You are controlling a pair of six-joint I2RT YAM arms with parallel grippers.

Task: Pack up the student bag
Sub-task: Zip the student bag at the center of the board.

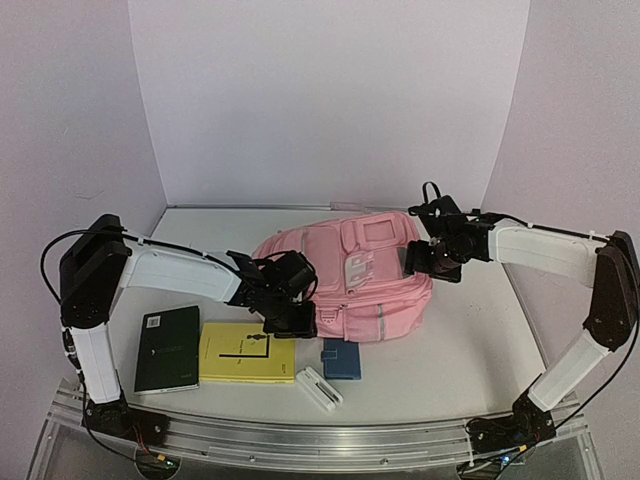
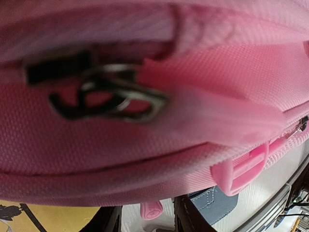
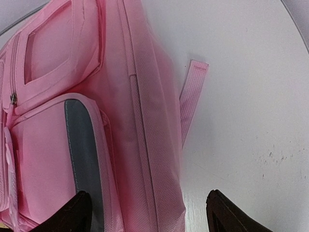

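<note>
Student bag (image 1: pixel 350 275) lies flat mid-table (image 1: pixel 470 340), front pockets up. Left gripper (image 1: pixel 288 318) at bag's near-left edge, beside zipper pull (image 2: pixel 108 99); fingertips hidden by fabric, cannot tell if pinching. Right gripper (image 3: pixel 147 205) spread wide over bag's right edge. Dark book (image 1: pixel 168 348), yellow book (image 1: pixel 245 353), blue case (image 1: pixel 343 360) lie nearer arms.

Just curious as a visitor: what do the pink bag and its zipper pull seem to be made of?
The student bag looks like woven synthetic fabric, matte: a fine grid weave shows close up. The zipper pull looks like dull grey metal, glinting at its edges, though blur leaves plastic possible.
</note>
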